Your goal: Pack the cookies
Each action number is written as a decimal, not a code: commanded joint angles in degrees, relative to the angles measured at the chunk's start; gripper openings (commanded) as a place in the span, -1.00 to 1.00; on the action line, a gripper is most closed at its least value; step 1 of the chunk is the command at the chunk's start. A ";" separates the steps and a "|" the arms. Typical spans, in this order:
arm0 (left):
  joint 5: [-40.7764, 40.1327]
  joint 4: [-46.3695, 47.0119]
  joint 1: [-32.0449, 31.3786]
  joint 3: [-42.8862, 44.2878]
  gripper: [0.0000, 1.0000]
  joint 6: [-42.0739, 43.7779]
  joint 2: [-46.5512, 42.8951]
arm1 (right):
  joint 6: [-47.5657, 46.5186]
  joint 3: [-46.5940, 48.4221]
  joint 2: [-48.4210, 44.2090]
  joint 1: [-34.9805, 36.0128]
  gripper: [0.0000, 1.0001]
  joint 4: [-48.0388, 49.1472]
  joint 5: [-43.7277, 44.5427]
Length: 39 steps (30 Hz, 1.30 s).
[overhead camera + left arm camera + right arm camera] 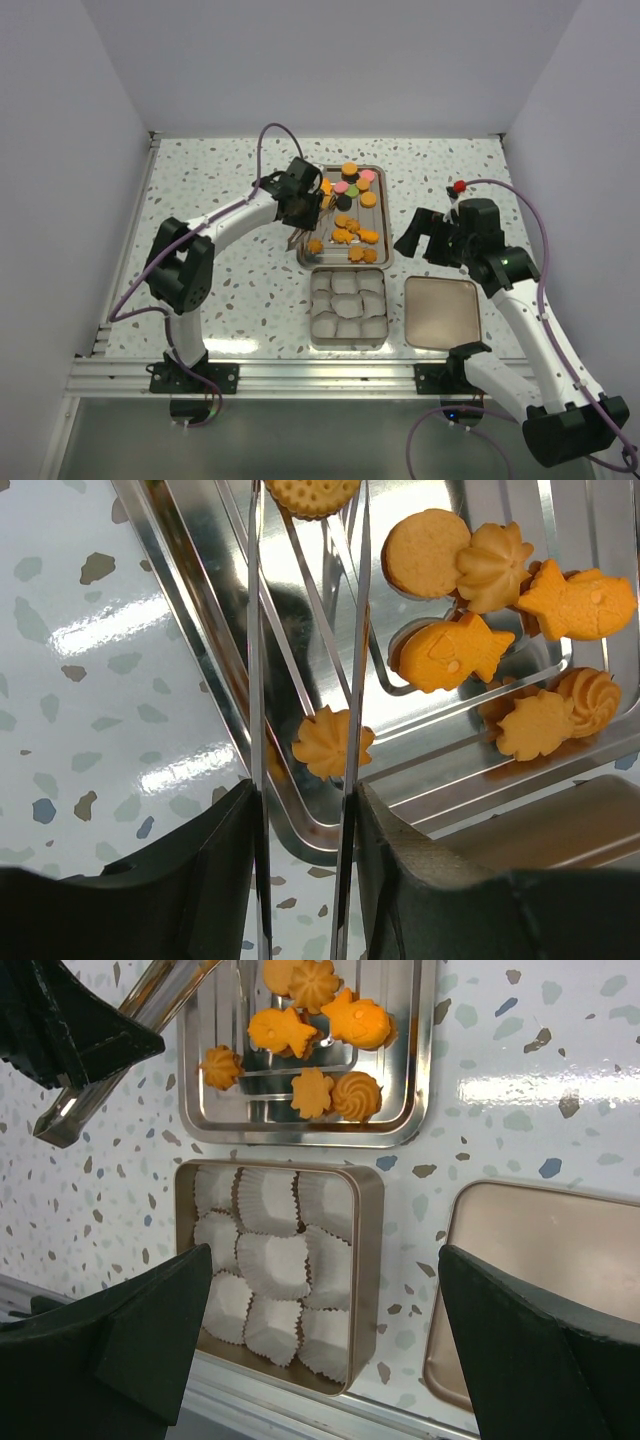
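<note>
One steel tray [381, 218], one gold tin [365, 1270] and one lid [441, 311] lie on the speckled counter [230, 200]. Nine white paper cups [270, 1260] fill the tin, three rows of three. The cookies [280, 1030] are all on the tray. Seven orange ones sit at its near end. At the far end there are roughly ten more, though from above they are too small for a sure count.

The left end effector [305, 820] is clenched on one pair of thin metal tongs [256, 660]. The two blades reach over the tray's near left corner and a lone flower cookie [330, 742], to a round cookie farther up the tray's left side. The right blade crosses the flower cookie's edge, and I cannot tell whether it touches. The right end effector [427, 240] hangs released, fingers wide and holding nothing, over the counter right of the tray.

The tray's near rim lies just beside the tin's far wall. The lid sits right of the tin, with a strip of counter between them. Bare steel surrounds the flower cookie. The other six near-end cookies crowd toward the right rim, several touching. Open counter runs left of the tray and tin. White walls close the counter's far, left and right sides.

The near cookies are flat and orange: two fish, two swirls, one star, one flower, one round. The far group adds black, green and pink rounds.
</note>
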 commanded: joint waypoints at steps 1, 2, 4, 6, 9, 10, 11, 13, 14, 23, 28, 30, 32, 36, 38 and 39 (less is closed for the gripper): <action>0.30 -0.08 -0.37 1.56 -0.29 0.59 -1.00 | -0.70 0.65 0.07 0.20 0.97 0.60 0.01; 0.13 -0.08 -0.37 1.73 -0.31 0.50 -1.26 | -0.61 0.65 -0.02 0.28 0.97 0.69 -0.17; -0.22 -0.17 -0.37 2.08 -0.31 0.41 -2.31 | -0.43 0.56 0.07 0.28 0.97 0.87 -0.43; -0.57 -0.78 -0.37 2.79 -0.32 0.41 -3.36 | -0.26 0.47 0.24 0.37 0.97 1.13 -0.78; -1.01 -2.45 -0.37 4.54 -0.32 0.41 -4.51 | 0.01 0.47 0.51 0.63 0.97 1.57 -1.57; -1.19 -2.80 -0.37 5.50 -0.34 0.50 -4.86 | 0.18 0.47 0.60 0.81 0.97 1.74 -1.84; -1.28 -3.07 -0.37 5.86 -0.35 0.41 -5.30 | 0.27 0.47 0.68 0.81 0.97 1.75 -1.75; -1.54 -3.60 -0.28 6.48 -0.36 0.32 -7.32 | 0.27 0.56 0.86 1.16 0.97 1.92 -1.75; -1.45 -3.60 -0.37 6.48 -0.36 0.24 -8.11 | 0.27 0.56 0.86 1.25 0.97 2.10 -1.75; 2.50 -3.16 -1.15 -0.27 -0.41 1.20 -20.22 | 0.62 0.47 2.18 2.74 0.97 3.59 -2.10; 6.62 -0.70 -4.66 -9.50 -0.47 2.34 -27.62 | 0.71 -0.23 2.88 3.36 0.97 4.56 -2.46; 8.03 0.18 -6.59 -12.58 -0.49 2.17 -30.43 | 0.71 -0.06 3.15 3.54 0.97 4.73 -2.46; 9.62 0.79 -8.27 -14.86 -0.50 1.64 -32.28 | 1.06 0.64 3.06 3.54 0.97 4.65 -1.93; 9.53 1.41 -13.62 -17.68 -0.50 1.29 -33.52 | 2.64 3.19 3.41 3.54 0.97 3.77 -0.44; 9.36 1.50 -14.95 -18.39 -0.50 1.55 -33.34 | 2.90 4.51 3.85 3.62 0.97 3.24 -0.09; 9.44 1.41 -15.57 -18.91 -0.52 1.55 -33.26 | 2.99 5.47 4.02 3.54 0.97 3.15 0.00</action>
